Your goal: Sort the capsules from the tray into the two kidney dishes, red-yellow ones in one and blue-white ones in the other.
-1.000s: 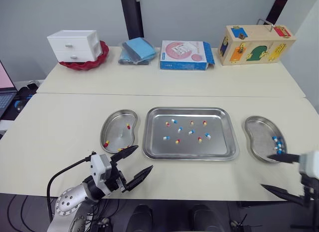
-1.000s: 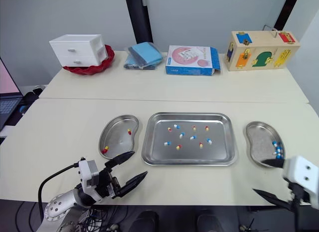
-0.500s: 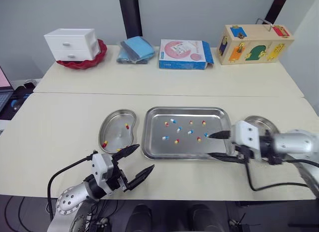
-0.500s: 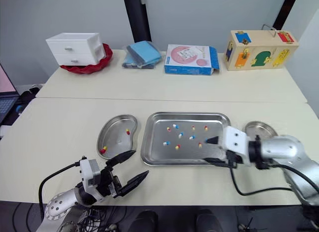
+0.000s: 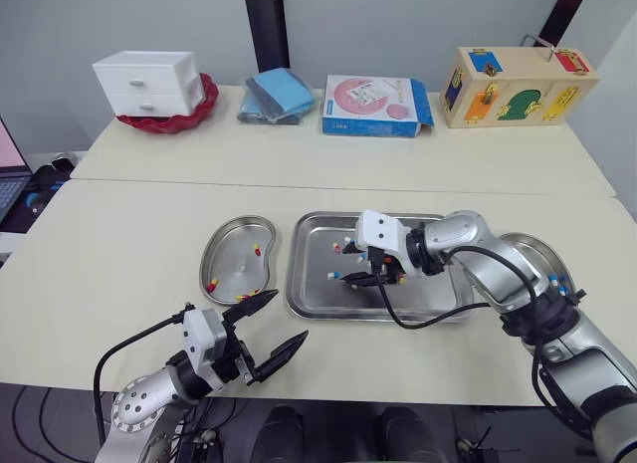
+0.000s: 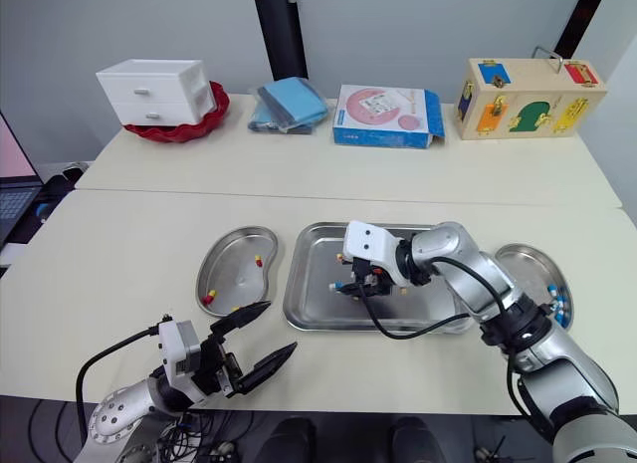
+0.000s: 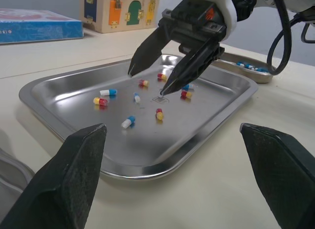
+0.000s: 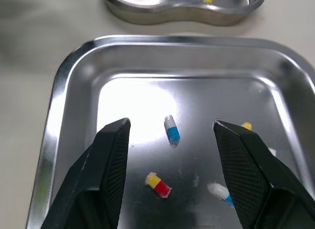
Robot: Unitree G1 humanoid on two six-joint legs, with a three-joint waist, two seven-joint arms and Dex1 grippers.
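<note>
Blue-white capsule just beneath spread right gripper

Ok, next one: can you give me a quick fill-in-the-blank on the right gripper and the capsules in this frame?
1. The right gripper hangs over the tray with its fingers ____.
2. The capsule lying in the tray between those fingers is blue and ____.
3. The left kidney dish holds ____ capsules.
4. The sorted blue-white capsules lie in the dish on the robot's ____ side.

Missing words: open; white; red-yellow; right.
</note>
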